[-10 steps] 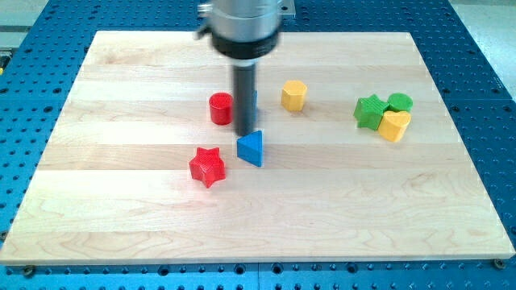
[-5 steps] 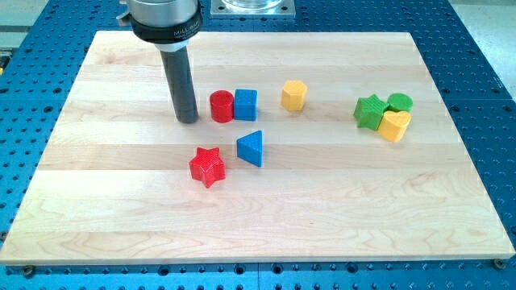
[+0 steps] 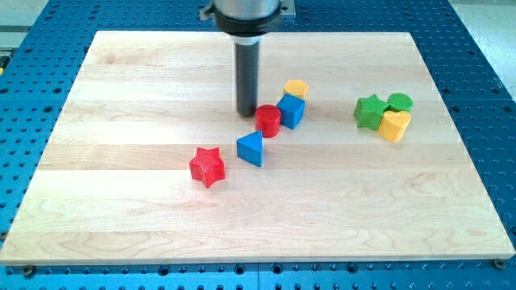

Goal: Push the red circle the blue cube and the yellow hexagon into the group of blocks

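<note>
Beside my tip (image 3: 247, 113), view's right: red circle (image 3: 268, 121), touching blue cube (image 3: 291, 110).

Robotics lab or test bench setting. Evidence: blue metal breadboard base (image 3: 484, 48) with regular grid of threaded holes, visible round all sides of scene. Pale wooden counter (image 3: 121, 201) laid flat on it, plain planks, corner screw at near left. Metal mounting flange (image 3: 251, 6) at far edge. Machined silver-and-black arm housing (image 3: 247, 14) carrying straight dark rod. Small bright plastic shape blocks (image 3: 383, 113) as test pieces. Even, shadowless indoor lighting.
</note>
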You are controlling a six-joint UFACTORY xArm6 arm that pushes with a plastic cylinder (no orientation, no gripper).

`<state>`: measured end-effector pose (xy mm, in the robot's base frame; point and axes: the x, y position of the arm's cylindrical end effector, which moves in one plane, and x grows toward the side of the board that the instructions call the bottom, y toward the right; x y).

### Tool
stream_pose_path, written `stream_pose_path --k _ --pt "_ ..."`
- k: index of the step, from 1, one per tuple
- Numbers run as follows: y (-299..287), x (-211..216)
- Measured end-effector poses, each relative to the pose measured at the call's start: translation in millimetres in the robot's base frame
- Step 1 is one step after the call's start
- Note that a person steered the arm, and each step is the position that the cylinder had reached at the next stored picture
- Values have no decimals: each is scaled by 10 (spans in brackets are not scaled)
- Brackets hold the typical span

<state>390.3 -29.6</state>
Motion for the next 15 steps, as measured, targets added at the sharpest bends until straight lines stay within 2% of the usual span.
stream_pose_path --k 1,2,3,4,5,8,10,11,12,13,14,15 --pt "2 257" --pt "824 306" --pt "1020 306" --pt "292 277" --pt "779 -4" --pt "845 -699" --pt "1620 -260" --pt "1123 -385" --pt "883 -92" --pt "1438 31" --pt "951 159" --pt "359 464"
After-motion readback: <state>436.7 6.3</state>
